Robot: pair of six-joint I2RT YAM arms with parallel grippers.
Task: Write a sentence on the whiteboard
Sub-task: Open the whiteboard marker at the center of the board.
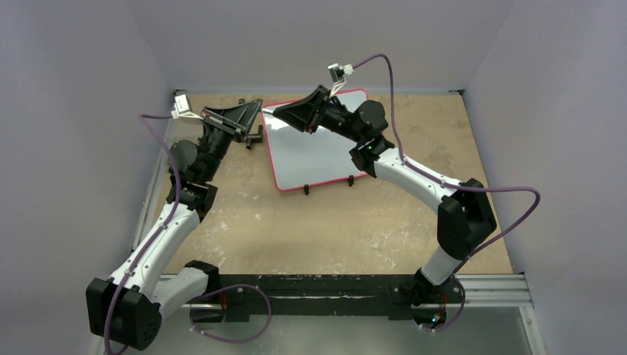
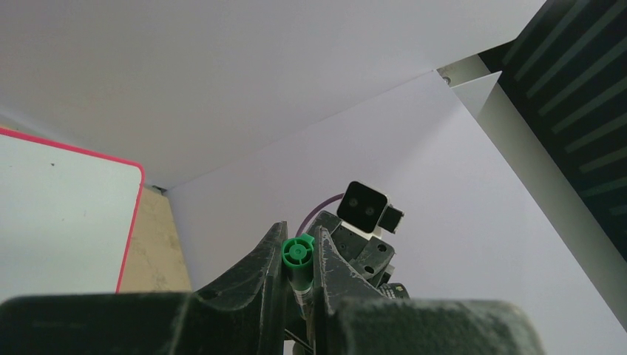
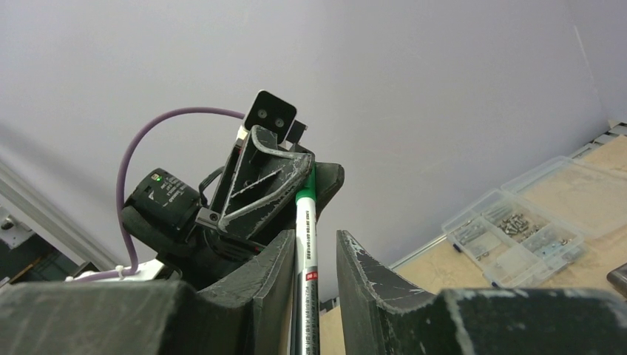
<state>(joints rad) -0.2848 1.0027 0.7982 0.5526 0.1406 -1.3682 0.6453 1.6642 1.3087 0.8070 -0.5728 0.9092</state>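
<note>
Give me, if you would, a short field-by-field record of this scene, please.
whiteboard: red-framed, no writing visible
marker: white barrel, green end, held in the air between both claws
left claw: shut on the marker's green end
right claw: around the barrel, with a gap showing at one finger
task state: writing not yet started

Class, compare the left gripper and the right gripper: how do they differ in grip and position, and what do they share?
Grip: the left gripper pinches the marker's green end from both sides; the right gripper straddles its white barrel, a gap on one side. Position: the left gripper is off the whiteboard's left edge; the right gripper is over its far corner. Shared: both are black and meet on one marker.
</note>
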